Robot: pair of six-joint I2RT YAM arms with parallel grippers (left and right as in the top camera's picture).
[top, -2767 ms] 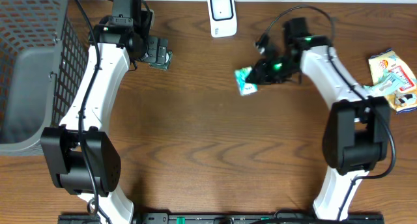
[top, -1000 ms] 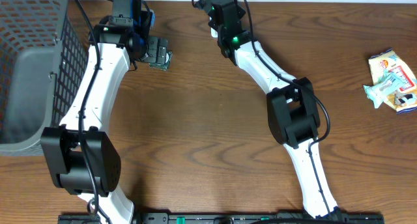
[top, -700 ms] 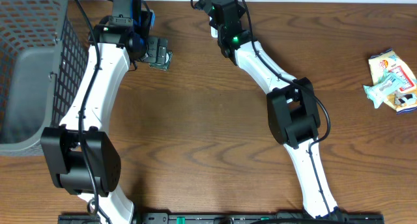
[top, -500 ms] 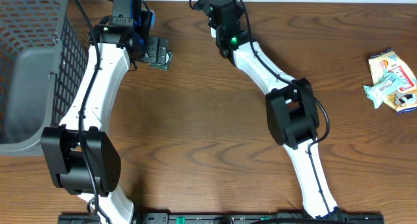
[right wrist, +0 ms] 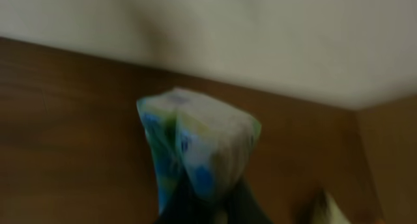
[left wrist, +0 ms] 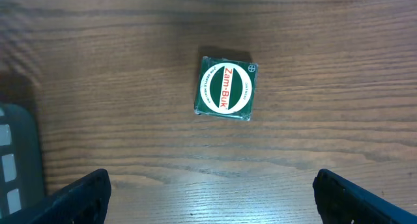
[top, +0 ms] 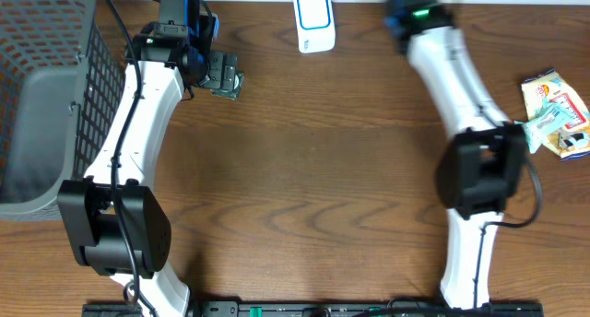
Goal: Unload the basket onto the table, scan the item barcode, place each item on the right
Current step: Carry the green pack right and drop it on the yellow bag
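Observation:
My right gripper (right wrist: 208, 208) is shut on a small blue, white and green packet (right wrist: 195, 142), seen blurred in the right wrist view against the table's far edge and the wall. In the overhead view the right gripper (top: 408, 4) is a blur at the far edge, to the right of the white barcode scanner (top: 314, 21). My left gripper (top: 224, 75) hangs open at the far left over a green Zam-Buk box (left wrist: 226, 88) lying flat on the wood. Its dark fingertips (left wrist: 81, 196) stand wide apart with nothing between them.
A grey mesh basket (top: 41, 96) fills the left edge of the table. Two more packets (top: 553, 114) lie at the far right edge. A grey object (left wrist: 16, 159) shows at the left border of the left wrist view.
The right arm has swung right, away from over the scanner, still holding the packet. The scanner is now uncovered. The left arm has not moved.

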